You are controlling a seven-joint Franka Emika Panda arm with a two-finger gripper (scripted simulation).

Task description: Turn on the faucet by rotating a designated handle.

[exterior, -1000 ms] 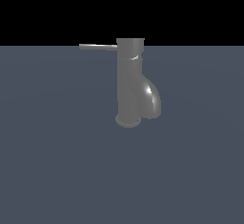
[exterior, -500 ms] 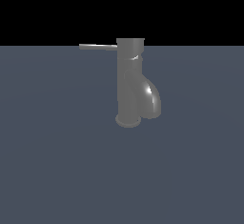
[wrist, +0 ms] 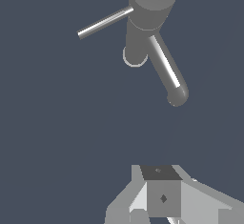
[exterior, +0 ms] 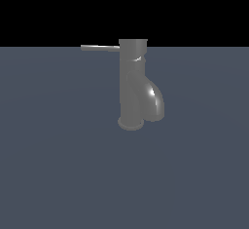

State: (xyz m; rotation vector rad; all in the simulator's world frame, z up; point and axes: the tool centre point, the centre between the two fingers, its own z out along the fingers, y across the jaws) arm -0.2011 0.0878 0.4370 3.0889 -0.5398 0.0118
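Nearest the wrist camera: the gripper (wrist: pixel 164 204), a pale grey block with angled housing at the edge of the wrist view, fingertips cropped out of sight. Cannot tell whether the jaws stand apart or together. Nothing visible in the hold. Absent from the exterior view altogether, so probably poised above and well apart from the work, looking down for an approach.

Beyond it, bare blue-grey floor (wrist: pixel 57 137), then the faucet (exterior: pixel 132 84): a dark glossy upright cylinder on a round flared base, planted on the floor near the middle of the exterior view. Short fat spout (exterior: pixel 154 101) curving down on the exterior view's right, mouth just above the floor.

Farthest up the column, the handle (exterior: pixel 99 48): a thin straight rod jutting horizontally from the faucet's top toward the exterior view's left, opposite the spout. Seen in the wrist view as a slim bright bar (wrist: pixel 105 22) leaving the cap at an angle, free end clear of everything.

Placed so for leverage, most likely: a push near the free end should swing the rod about the column with least force. Untouched at present; turning not yet begun. Likely need: descent to rod height, beside the tip, clear of the spout.
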